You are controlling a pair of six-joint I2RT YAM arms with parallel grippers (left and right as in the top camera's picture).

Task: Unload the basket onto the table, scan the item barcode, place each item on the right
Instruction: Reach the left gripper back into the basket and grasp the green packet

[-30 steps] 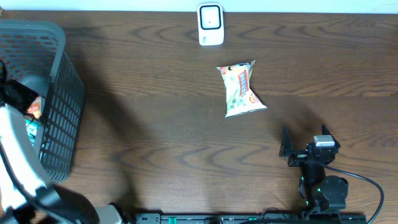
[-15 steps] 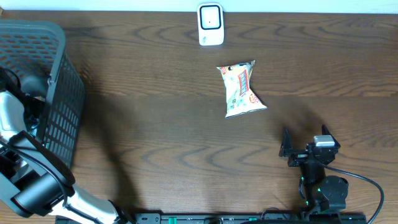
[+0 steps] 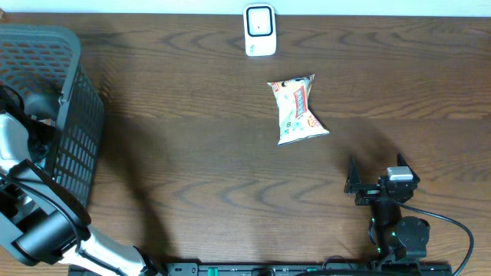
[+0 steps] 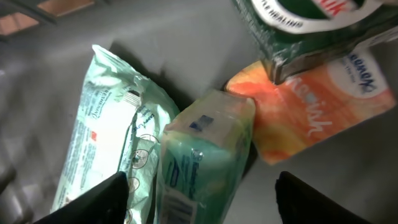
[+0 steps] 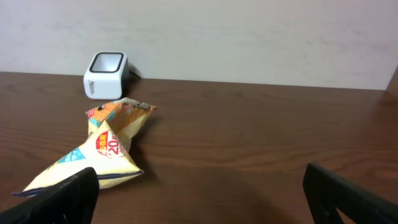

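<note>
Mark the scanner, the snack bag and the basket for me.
scanner (image 3: 260, 29), overhead view, on its white top face.
snack bag (image 3: 298, 111), overhead view, middle of the bag.
basket (image 3: 77, 130), overhead view, on its mesh side wall.

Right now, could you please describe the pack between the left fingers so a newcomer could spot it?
Start at the dark mesh basket on the table's left side. Inside it, the pack lies in the middle, between a long pale pouch and an orange tissue pack. It alone is a stubby green block with a blue mark and a barcode.
</note>
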